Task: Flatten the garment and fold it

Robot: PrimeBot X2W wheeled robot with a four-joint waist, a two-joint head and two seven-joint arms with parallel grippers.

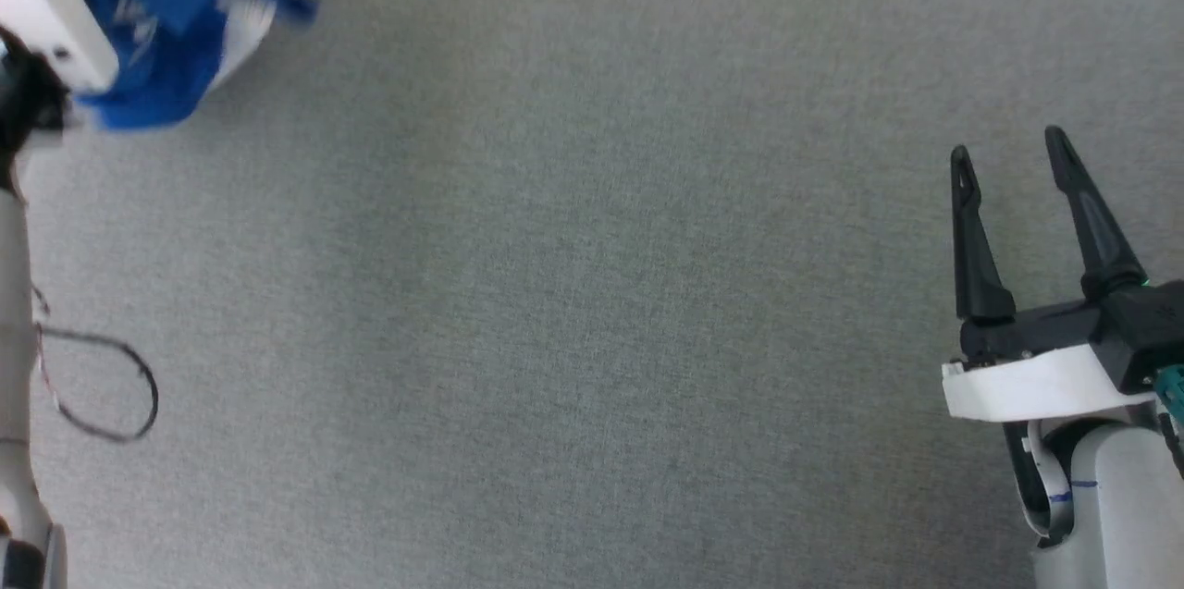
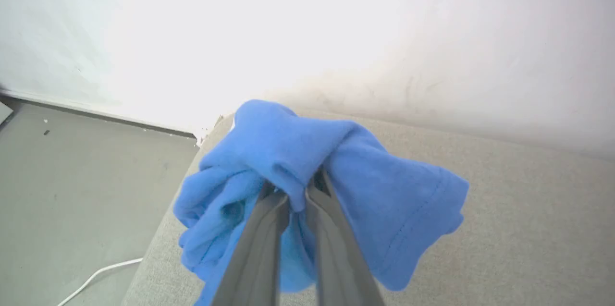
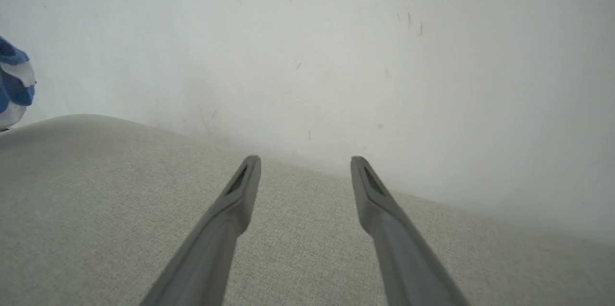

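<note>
Grey fabric surface [image 1: 592, 293] met a scuffed white wall [image 3: 336, 56]. 1 white cable [image 2: 96, 275] lay on grey floor [image 2: 72, 176].

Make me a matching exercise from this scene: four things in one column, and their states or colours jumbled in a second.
Things:
1. left gripper
2. right gripper
3. garment
4. cable loop

States:
A. open, holding nothing
B. blue, bunched up
C. thin and black
D. shut on cloth

Pairs: 1-D, 2-A, 3-B, 4-C
</note>
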